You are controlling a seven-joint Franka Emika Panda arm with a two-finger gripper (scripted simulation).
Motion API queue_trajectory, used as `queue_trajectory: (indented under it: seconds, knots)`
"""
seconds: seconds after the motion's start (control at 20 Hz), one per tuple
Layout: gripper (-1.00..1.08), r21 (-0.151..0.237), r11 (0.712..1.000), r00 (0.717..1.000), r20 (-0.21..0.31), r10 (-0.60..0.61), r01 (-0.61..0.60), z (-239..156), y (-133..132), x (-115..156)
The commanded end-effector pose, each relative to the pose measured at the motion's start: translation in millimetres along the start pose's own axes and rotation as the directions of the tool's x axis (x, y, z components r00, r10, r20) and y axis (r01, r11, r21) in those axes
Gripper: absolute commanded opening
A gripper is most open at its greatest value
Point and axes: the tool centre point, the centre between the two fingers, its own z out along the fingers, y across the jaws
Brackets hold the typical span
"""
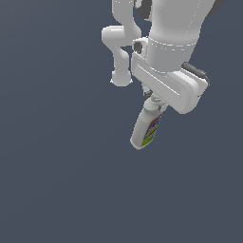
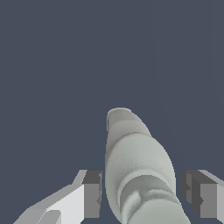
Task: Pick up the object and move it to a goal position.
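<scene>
Bottle (image 2: 138, 175) between the gripper (image 2: 142, 194) fingers, long axis running straight out past the fingertips, pads at its sides, holding it.

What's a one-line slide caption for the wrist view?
Wrist view: gripper fingers straddle the cap end of the pale bottle, gaps visible on both sides, above a plain dark floor.
</scene>
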Motion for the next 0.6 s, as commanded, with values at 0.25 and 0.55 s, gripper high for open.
queue_trajectory:
  seconds: [0.25, 0.55]
  knots:
    - [-1.0, 0.011, 1.0, 1.0, -0.005, 0.001, -0.001, -37, -34, -24]
    - [-1.0, 0.011, 1.0, 1.0, -0.004, 0.001, -0.001, -54, -54, -38]
